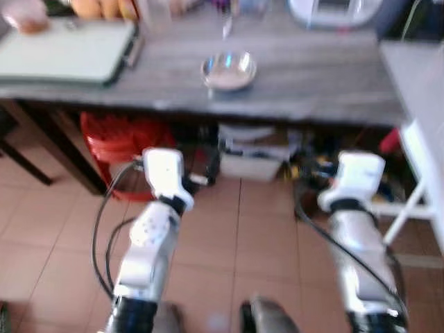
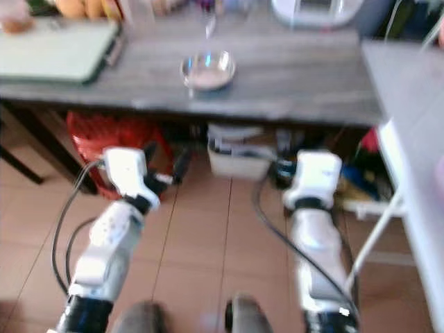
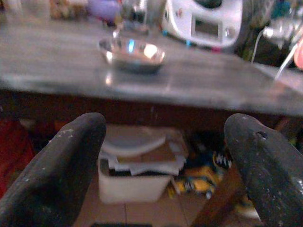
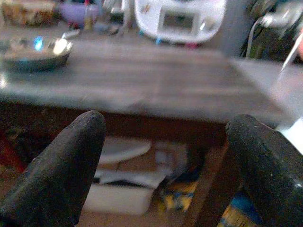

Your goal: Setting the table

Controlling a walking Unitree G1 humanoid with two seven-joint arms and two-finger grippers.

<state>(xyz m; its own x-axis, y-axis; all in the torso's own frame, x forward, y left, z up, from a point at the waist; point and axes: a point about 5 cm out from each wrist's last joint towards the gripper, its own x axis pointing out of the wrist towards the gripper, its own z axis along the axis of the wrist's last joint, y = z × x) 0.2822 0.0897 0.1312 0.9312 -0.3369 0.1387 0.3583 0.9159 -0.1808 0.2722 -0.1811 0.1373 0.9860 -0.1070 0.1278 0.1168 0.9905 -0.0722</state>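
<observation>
Grey wood-grain table [image 1: 312,83] spans the far side, tiled floor [image 1: 229,236] near. A steel bowl [image 1: 228,70] sits mid-table, close to the near edge; a pale green board [image 1: 66,52] is far left and a white appliance [image 3: 206,23] at the back. Under the table: red plastic stools and a white box [image 3: 135,182] (contents blurred). Left gripper [image 3: 163,161] and right gripper [image 4: 165,161] both are above table height, fingers spread wide, holding nothing. Items along the table's far edge are too blurred to identify.
</observation>
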